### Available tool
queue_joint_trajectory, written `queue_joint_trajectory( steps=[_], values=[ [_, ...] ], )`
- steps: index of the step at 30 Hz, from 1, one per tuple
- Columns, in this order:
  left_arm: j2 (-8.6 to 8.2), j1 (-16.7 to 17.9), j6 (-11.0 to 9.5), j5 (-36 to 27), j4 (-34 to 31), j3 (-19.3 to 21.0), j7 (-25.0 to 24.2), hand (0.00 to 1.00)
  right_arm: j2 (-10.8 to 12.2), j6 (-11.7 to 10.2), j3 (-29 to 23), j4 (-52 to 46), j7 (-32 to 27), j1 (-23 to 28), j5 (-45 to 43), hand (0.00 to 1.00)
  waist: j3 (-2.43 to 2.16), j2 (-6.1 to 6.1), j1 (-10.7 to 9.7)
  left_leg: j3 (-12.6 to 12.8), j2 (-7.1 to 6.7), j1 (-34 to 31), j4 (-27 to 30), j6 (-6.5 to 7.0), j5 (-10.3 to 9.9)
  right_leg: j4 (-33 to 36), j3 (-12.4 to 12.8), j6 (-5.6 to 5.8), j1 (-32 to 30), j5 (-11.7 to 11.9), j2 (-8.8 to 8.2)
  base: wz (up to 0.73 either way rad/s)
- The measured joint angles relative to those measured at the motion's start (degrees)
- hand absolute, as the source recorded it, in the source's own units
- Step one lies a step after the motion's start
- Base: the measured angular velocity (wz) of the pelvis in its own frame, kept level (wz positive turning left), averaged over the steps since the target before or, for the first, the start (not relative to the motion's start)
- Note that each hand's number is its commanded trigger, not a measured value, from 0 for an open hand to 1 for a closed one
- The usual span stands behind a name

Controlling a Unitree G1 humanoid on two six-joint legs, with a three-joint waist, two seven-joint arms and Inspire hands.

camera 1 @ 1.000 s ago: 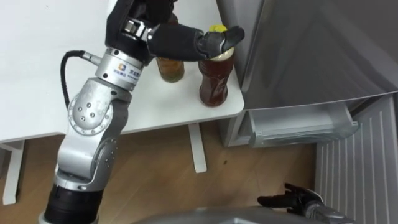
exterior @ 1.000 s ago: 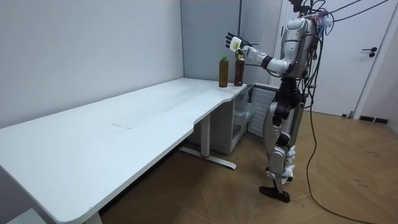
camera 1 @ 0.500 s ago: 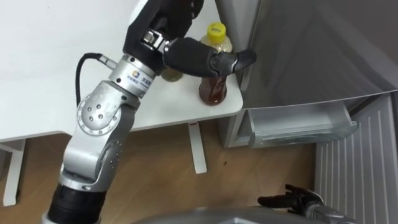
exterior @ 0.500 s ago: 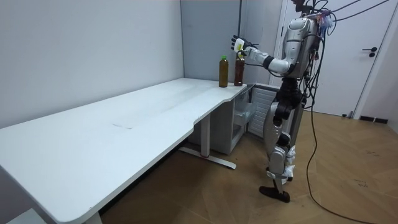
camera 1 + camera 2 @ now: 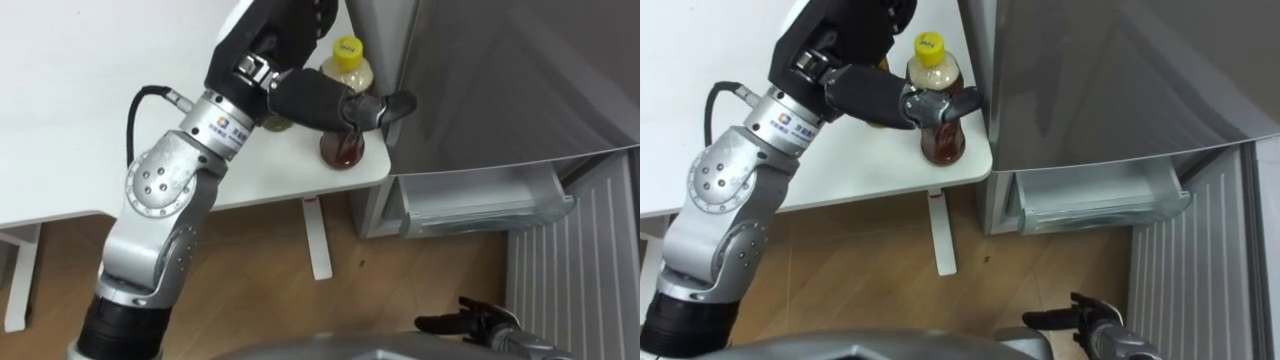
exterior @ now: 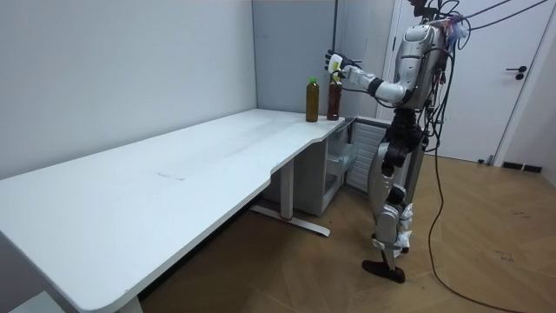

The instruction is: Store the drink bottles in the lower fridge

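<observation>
- Left eye view: my left hand [image 5: 320, 100] reaches over the near right corner of the white desk [image 5: 80, 120]. Its thumb passes in front of the brown bottle [image 5: 345, 150], below the yellow cap [image 5: 347, 50]. The hand is not grasping the bottle.
- The brown bottle stands upright on the desk, just beside the grey fridge [image 5: 500, 80]. A second bottle [image 5: 275, 122] stands to its left, mostly hidden by my hand.
- Below the grey door, a clear shelf [image 5: 480, 200] of the lower compartment is exposed.
- My right hand [image 5: 470, 322] hangs low and relaxed, holding nothing.
- Right eye view: the same arrangement, with my left hand in front of the brown bottle, not touching it.
- Room view: I stand at the desk's far corner by the fridge with my left arm raised. Both bottles stand upright side by side, the second bottle on the room view's left.
</observation>
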Motion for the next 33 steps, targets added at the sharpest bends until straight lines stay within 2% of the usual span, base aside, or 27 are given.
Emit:
queue_joint_trajectory(
  steps=[16, 23, 33],
  values=[
    [-0.01, 0.5, 0.0, 0.1, 3.0, 0.0, -0.3, 0.00, 0.1, 0.0, 0.0, 0.0, -1.1, 0.2, 0.0, 0.00, -0.02, -0.05, 0.1, 0.0, 0.00, 0.1, 0.0, 0.00, 0.0, 0.0, 0.1, 0.00, 0.1, 0.0, 0.00, 0.00],
    [-0.02, 2.7, 0.0, 0.1, 3.0, 0.0, -0.3, 0.00, 0.1, 0.0, 0.0, 0.0, -1.1, 0.2, 0.0, 0.00, 0.02, -0.13, 0.1, 0.0, 0.00, 0.0, -0.1, 0.00, 0.0, 0.0, 0.0, 0.00, 0.1, 0.0, 0.00, 0.00],
    [0.00, 3.0, 0.0, 0.1, 3.1, -0.2, -0.2, 0.00, 0.1, 0.0, 0.0, -0.1, -1.0, 0.2, 0.0, 0.00, -0.15, -0.64, 0.1, 0.0, 0.01, 0.0, -0.1, 0.00, 0.0, 0.0, -0.1, 0.00, 0.1, 0.0, 0.00, 0.00]
  ],
)
